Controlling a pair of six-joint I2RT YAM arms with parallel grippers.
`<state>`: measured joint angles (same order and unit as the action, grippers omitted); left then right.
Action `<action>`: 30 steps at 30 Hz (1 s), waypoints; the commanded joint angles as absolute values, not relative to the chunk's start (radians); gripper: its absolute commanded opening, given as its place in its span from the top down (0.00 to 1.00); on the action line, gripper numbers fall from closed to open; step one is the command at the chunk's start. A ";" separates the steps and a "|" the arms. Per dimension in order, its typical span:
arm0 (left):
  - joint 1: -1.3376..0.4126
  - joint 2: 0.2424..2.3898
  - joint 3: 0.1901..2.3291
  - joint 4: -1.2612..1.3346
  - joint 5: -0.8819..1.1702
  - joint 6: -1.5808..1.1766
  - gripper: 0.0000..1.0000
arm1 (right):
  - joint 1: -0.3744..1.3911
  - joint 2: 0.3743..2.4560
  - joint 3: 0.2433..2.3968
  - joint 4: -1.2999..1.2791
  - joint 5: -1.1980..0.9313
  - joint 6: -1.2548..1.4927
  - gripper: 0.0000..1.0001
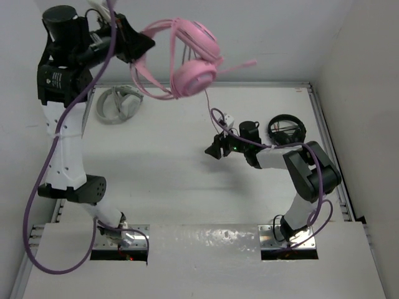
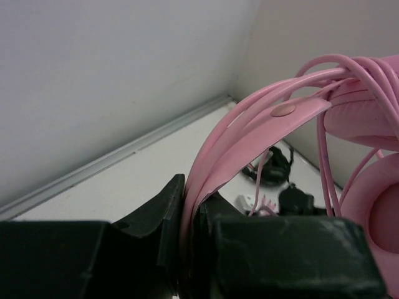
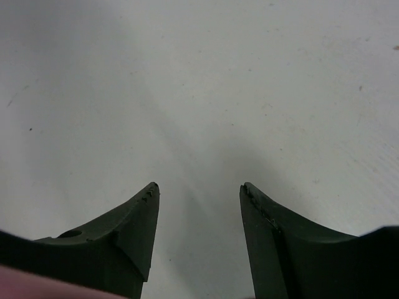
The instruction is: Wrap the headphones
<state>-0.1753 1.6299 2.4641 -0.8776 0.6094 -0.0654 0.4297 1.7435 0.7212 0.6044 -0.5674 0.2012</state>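
Observation:
The pink headphones [image 1: 190,59] hang high above the table's back edge, with cable loops lying over the headband and earcups. My left gripper [image 1: 144,45] is shut on the pink headband [image 2: 249,137]; the band runs up from between the jaws in the left wrist view. A thin pink cable [image 1: 212,112] drops from the earcups toward the table near my right arm. My right gripper [image 1: 212,151] is open and empty, low over the bare white table [image 3: 199,93] at mid-right.
Grey-white headphones [image 1: 118,103] lie at the back left of the table. Black headphones [image 1: 287,129] lie at the back right, also in the left wrist view [image 2: 271,168]. White walls enclose the back and right sides.

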 commanded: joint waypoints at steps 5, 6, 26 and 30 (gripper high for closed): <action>0.060 1.670 2.447 -0.565 0.776 -0.451 1.00 | 0.439 1.782 0.690 0.753 -0.399 0.226 0.73; 0.095 1.677 2.421 -0.542 0.781 -0.468 1.00 | 0.451 1.801 0.704 0.747 -0.388 0.212 0.83; 0.005 1.784 1.779 -0.022 -0.398 0.355 1.00 | 1.078 1.280 1.187 -0.273 0.125 -0.465 1.00; -0.087 1.711 1.589 0.115 -0.398 0.538 1.00 | 1.075 1.174 1.209 -0.191 0.263 -0.537 1.00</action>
<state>-0.0345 1.8191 1.6329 -0.2485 -0.2680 0.3401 1.0534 1.2358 1.1694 -0.2180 0.1287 -0.4419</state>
